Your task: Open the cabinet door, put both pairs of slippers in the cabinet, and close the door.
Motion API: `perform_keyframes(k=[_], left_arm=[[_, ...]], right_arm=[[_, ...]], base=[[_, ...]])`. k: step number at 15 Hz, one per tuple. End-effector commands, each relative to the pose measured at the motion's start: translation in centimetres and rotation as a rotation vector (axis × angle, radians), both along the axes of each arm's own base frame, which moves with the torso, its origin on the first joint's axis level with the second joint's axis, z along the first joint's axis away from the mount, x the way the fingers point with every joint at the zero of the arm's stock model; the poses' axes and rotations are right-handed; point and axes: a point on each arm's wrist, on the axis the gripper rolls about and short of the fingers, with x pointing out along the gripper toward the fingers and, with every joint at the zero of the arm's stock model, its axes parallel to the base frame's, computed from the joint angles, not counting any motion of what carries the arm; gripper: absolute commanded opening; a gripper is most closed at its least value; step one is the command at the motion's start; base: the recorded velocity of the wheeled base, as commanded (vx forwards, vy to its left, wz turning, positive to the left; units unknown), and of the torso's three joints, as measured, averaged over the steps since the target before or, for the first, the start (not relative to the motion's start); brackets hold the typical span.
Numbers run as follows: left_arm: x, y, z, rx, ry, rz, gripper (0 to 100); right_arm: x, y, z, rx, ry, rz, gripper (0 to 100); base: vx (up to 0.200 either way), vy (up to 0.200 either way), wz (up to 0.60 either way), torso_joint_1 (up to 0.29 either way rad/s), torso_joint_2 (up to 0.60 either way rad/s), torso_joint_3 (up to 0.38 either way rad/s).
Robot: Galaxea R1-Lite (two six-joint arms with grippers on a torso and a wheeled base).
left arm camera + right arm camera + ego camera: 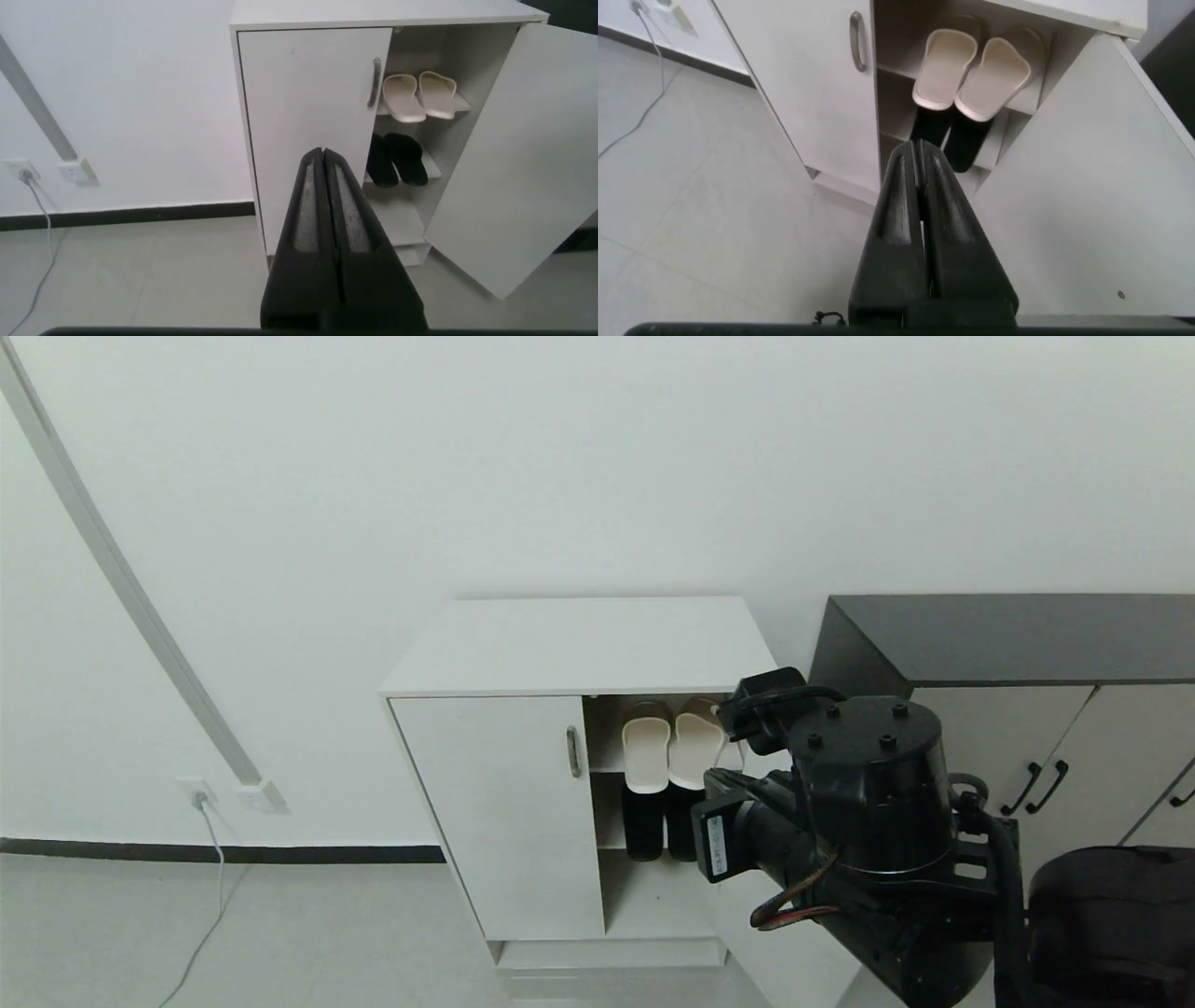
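The white cabinet (579,644) stands against the wall, its left door (504,812) closed and its right door (505,168) swung open. A white pair of slippers (672,747) rests on the upper shelf, and a black pair (658,821) on the shelf below. Both pairs also appear in the wrist views: white pair (971,65), black pair (957,140). My right gripper (918,149) is shut and empty, close in front of the open compartment beside the open door (1092,196). My left gripper (322,154) is shut and empty, farther back, facing the closed door.
A dark-topped sideboard (1008,635) with black handles stands just right of the cabinet, near the open door's swing. A wall socket with a cable (198,795) sits low on the left wall. Bare floor (233,933) lies left of the cabinet.
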Motion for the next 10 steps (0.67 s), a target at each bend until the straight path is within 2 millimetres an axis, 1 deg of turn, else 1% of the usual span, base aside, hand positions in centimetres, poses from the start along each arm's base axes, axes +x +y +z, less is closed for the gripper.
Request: perform_keyframes(k=[1, 5, 8, 10], left_arm=[[0.01, 0.00, 0.00, 0.000, 0.001, 0.000, 0], [0.01, 0.00, 0.00, 0.000, 0.001, 0.000, 0], [0.01, 0.00, 0.00, 0.000, 0.001, 0.000, 0], [0.01, 0.00, 0.00, 0.000, 0.001, 0.000, 0]], right_arm=[[-0.04, -0.10, 0.08, 0.002, -0.002, -0.001, 0], [-0.10, -0.18, -0.04, -0.006, -0.001, 0.000, 0], [-0.05, -0.20, -0.02, -0.005, -0.001, -0.001, 0], [0.64, -0.58, -0.09, -0.006, -0.001, -0.027, 0]], base=[[0.000, 0.000, 0.00, 0.000, 0.00, 0.000], [0.000, 0.000, 0.00, 0.000, 0.00, 0.000], [0.000, 0.000, -0.60, -0.001, -0.01, -0.001], [0.000, 0.000, -0.60, 0.012, 0.00, -0.002]])
